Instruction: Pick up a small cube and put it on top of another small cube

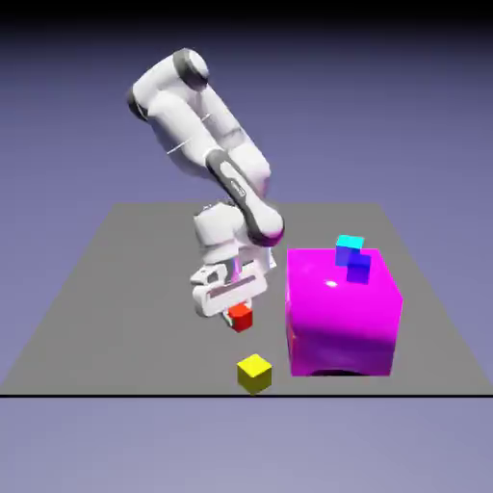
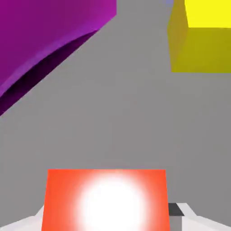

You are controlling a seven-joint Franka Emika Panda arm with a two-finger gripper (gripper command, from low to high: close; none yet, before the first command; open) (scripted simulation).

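The surface carries, largest first, the magenta block, toward its edge on the exterior view's right. The yellow cube sits close to the front edge, near the middle of it. The red cube lies a little further in from that edge, between the tool and the yellow cube, well away from the corners.

The red cube looks rigid, flat-sided and probably light; its smooth faces could slip if pinched off-centre, so two opposite sides at mid-height seem the best hold. It is unlikely to be fragile. The tool is closed on it: in the hand view the cube fills the gap and mostly hides the fingertips.

The arm bends high, then folds down toward the front edge, the hand low over the surface and visibly tilted.
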